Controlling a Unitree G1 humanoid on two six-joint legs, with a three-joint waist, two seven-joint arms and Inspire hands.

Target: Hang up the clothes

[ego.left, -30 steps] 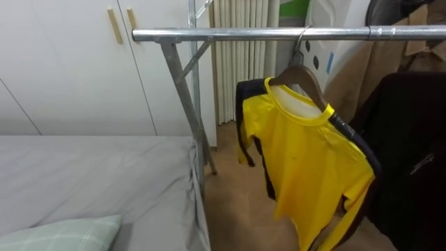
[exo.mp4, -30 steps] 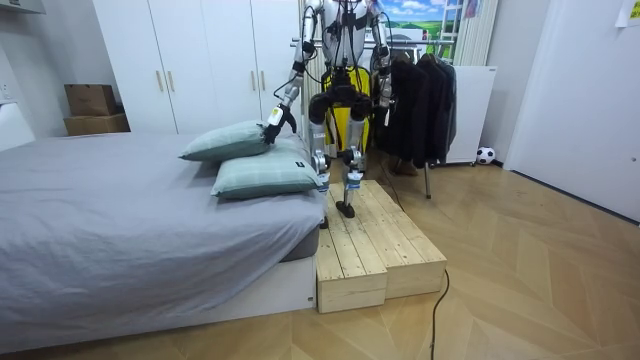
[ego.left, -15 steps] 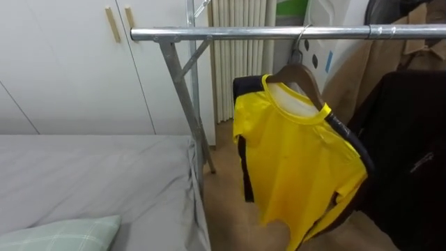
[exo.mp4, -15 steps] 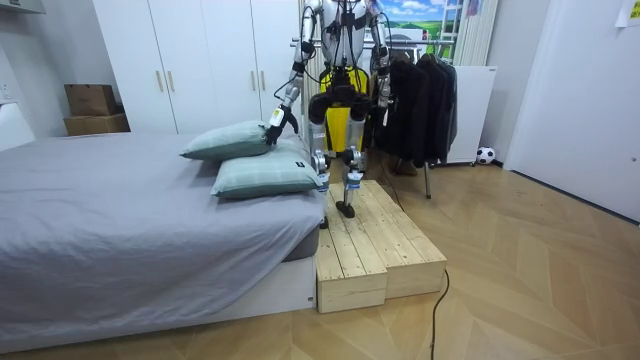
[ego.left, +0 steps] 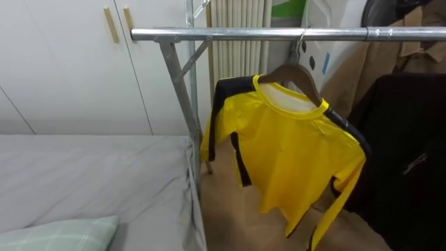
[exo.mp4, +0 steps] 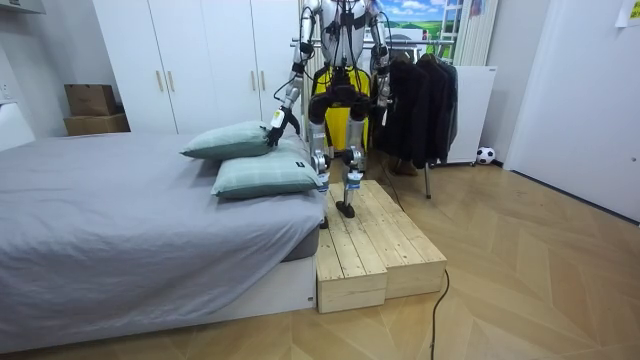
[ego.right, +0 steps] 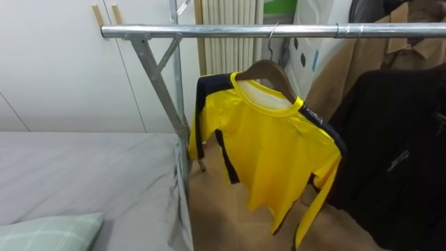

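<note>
A bare stretch of the rail [ego.left: 230, 33] lies open at 12 o'clock, bounded by the slanted brace [ego.left: 178, 90] at 10 o'clock and the hanger [ego.left: 296, 70] at 1 o'clock. Passage below is blocked by the yellow shirt [ego.left: 293, 160], and at 3 o'clock by dark clothes [ego.left: 404, 139]. The bed [ego.left: 90, 174] is met at 8 o'clock.

Wardrobe [exo.mp4: 200, 60]: white doors with pale wooden handles, along the far wall.
Bed [exo.mp4: 120, 230]: grey sheet, two pale green checked pillows [exo.mp4: 262, 176] stacked near its edge.
Floor [exo.mp4: 540, 270]: light wood in a herringbone pattern.
Platform [exo.mp4: 380, 250]: bare wooden planks, stepped, set against the bed.
Boxes [exo.mp4: 92, 108]: cardboard, stacked at the room view's left.
Wall [exo.mp4: 580, 90]: plain white, at the room view's right.
</note>
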